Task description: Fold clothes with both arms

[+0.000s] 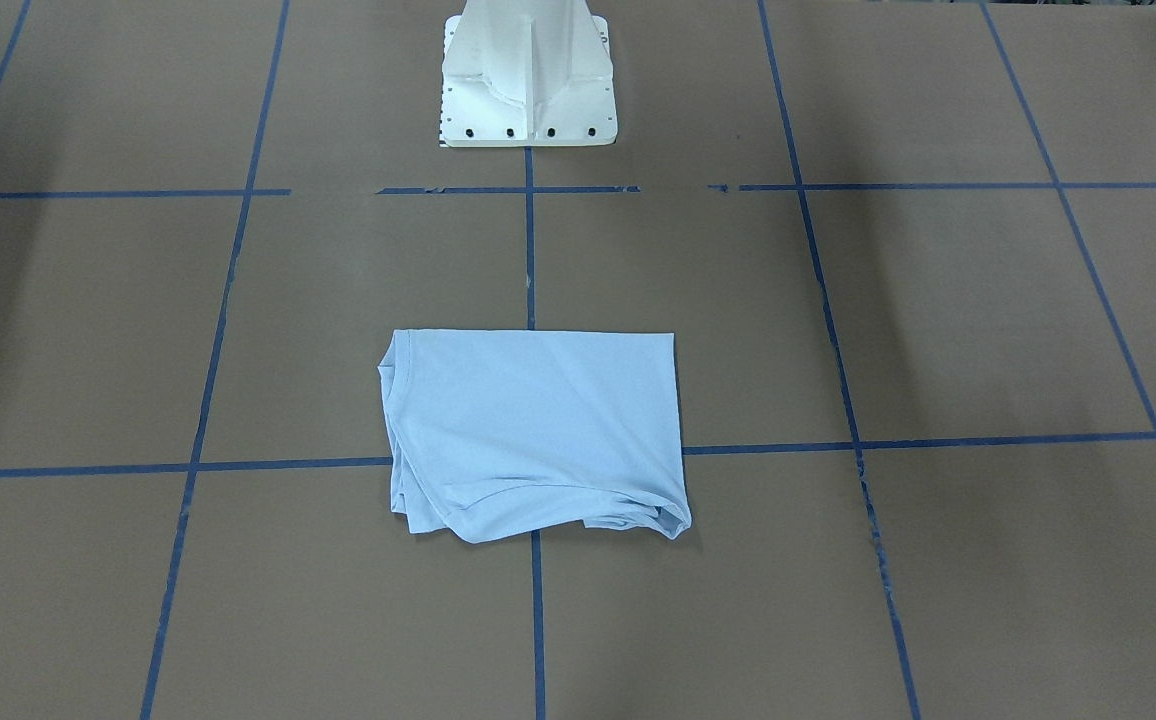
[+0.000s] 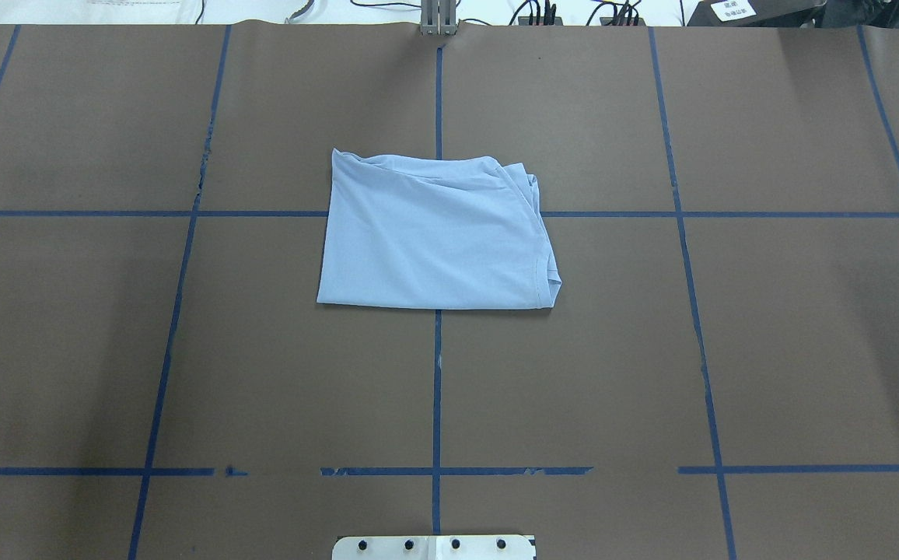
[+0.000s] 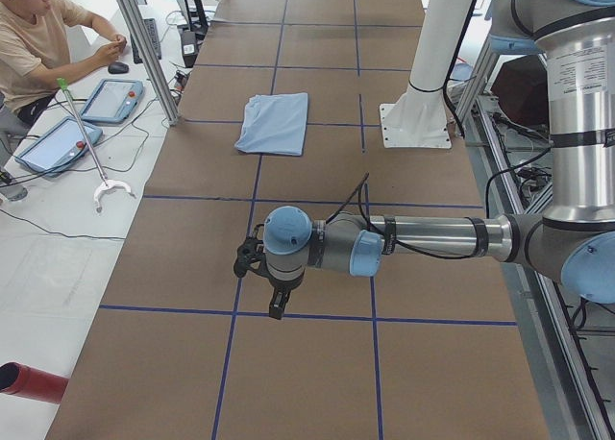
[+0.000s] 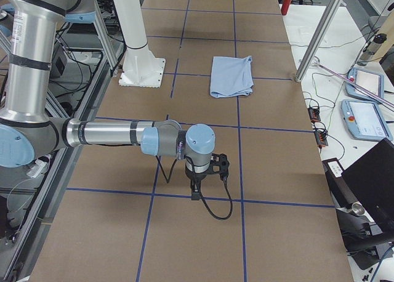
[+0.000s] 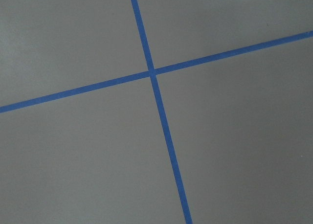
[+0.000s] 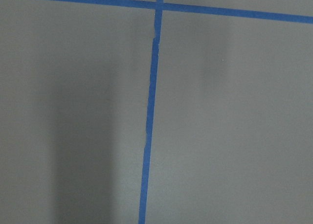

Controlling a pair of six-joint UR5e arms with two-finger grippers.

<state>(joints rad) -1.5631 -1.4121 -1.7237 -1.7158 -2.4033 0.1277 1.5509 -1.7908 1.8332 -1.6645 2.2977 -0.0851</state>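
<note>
Overhead exterior: shirt [image 2: 434,237] lies mid-table [image 2: 107,350] as a compact rectangle over a tape [image 2: 437,373] crossing, with its near edge crisp and its far edge and right side rumpled, layers peeking out. Left gripper [image 3: 277,305] and right gripper [image 4: 196,193] hang over bare table toward its left and right ends, well apart from the shirt and holding nothing; cannot tell whether the fingers are apart or together, as only the side views show them and both wrist views give only tape. Judgement: folding looks essentially done, with at most a tidy of the far-right corner remaining.
</note>
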